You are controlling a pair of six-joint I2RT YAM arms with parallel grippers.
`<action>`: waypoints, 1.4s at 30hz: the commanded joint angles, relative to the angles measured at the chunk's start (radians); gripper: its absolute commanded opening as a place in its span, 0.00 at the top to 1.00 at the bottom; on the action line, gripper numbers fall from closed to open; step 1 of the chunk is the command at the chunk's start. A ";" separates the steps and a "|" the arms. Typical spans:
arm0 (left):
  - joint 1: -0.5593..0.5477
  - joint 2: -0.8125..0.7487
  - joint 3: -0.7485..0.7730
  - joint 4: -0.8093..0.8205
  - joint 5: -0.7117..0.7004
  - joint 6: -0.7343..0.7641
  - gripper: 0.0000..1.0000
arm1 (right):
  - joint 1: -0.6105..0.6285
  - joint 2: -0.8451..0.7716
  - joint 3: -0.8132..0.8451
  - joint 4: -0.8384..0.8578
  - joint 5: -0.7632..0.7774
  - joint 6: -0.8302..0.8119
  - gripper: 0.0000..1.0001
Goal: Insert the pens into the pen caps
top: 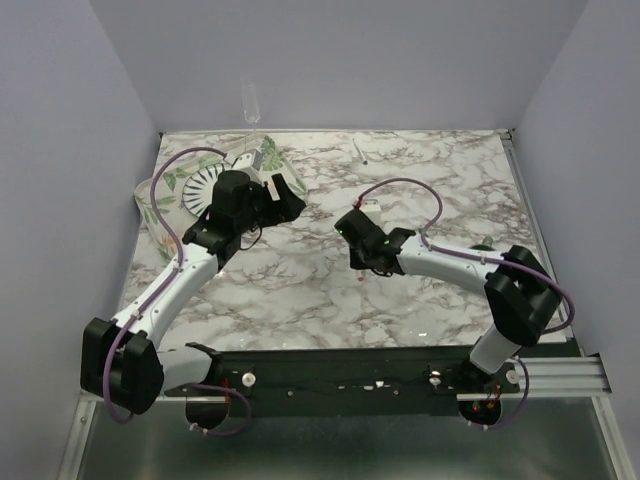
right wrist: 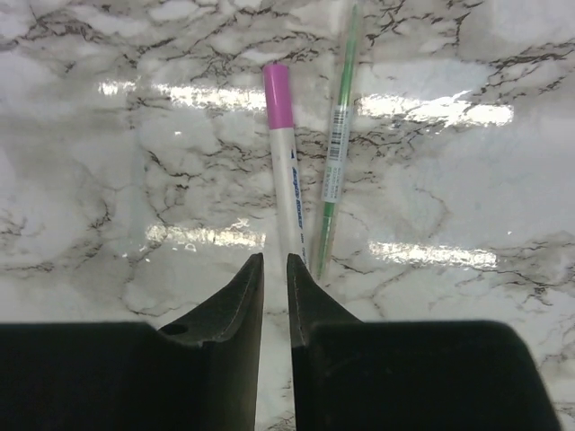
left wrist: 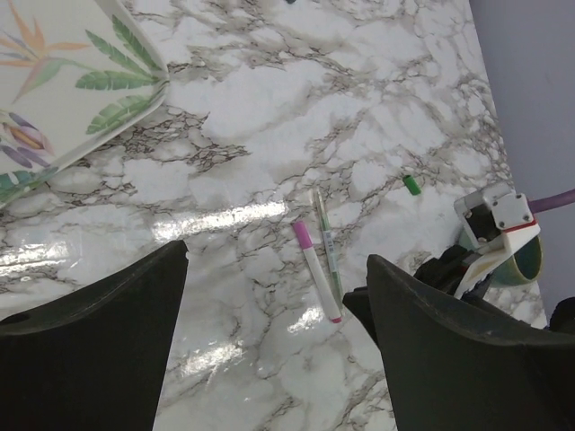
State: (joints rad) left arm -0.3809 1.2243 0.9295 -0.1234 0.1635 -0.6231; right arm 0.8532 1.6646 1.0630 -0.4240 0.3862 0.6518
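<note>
Hovering low, the right gripper (right wrist: pixel 275 259) shows only a slit between its black fingers, with nothing pinched in it. The tips sit right at the near end of the white-barrelled marker pen with the pink-magenta cap (right wrist: pixel 286 180). Just beside it lies the thin green-tinted pen (right wrist: pixel 334 162), both near the middle of the marble-patterned bench (right wrist: pixel 467 251). Light, stiff, slick plastic, I'd judge, and apt to roll, so pinch mid-barrel, across the width. The left gripper (left wrist: pixel 277 254) hangs wide open and empty. Its camera catches what the right one misses: the tiny green plastic cap (left wrist: pixel 411 184), loose on the bench, apart from the pens. From overhead, the pens can't be picked out.
</note>
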 commanded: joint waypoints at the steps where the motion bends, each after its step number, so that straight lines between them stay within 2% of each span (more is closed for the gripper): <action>1: 0.004 -0.045 0.017 -0.039 -0.059 0.069 0.10 | -0.013 -0.006 0.000 -0.064 0.065 -0.003 0.76; 5: 0.004 -0.039 -0.003 -0.024 -0.035 0.062 0.10 | -0.014 -0.005 -0.041 -0.039 0.045 0.009 0.75; 11: 0.004 -0.025 -0.008 -0.007 -0.009 0.045 0.10 | -0.019 0.037 -0.044 -0.047 0.092 0.020 0.76; 23: 0.002 -0.036 -0.024 0.001 0.007 0.046 0.09 | -0.036 0.133 -0.089 0.050 0.017 0.035 0.77; 25: 0.004 -0.037 -0.027 0.004 0.008 0.042 0.09 | -0.036 0.150 -0.093 0.056 0.014 0.040 0.81; 26: 0.004 -0.034 -0.029 0.007 0.014 0.039 0.10 | -0.037 0.155 -0.098 0.057 0.013 0.040 0.90; 28: 0.002 -0.028 -0.031 0.018 0.034 0.028 0.11 | -0.037 0.159 -0.098 0.056 0.016 0.029 0.99; 32: 0.002 0.024 -0.024 0.062 0.109 -0.033 0.11 | -0.037 0.095 -0.081 0.028 0.077 -0.024 0.99; 35: -0.003 0.079 -0.011 0.118 0.166 -0.067 0.11 | -0.037 -0.012 -0.058 0.013 0.112 -0.084 0.99; 38: -0.015 0.163 0.011 0.180 0.223 -0.110 0.12 | -0.037 -0.136 -0.078 0.063 0.044 -0.162 0.99; 42: -0.055 0.250 0.075 0.220 0.268 -0.127 0.12 | -0.037 -0.272 -0.150 0.223 -0.151 -0.230 0.99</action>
State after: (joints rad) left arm -0.3954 1.3968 0.9298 0.0002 0.3313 -0.7052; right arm 0.8227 1.5436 0.9798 -0.3599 0.4072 0.5320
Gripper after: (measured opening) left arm 0.883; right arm 0.022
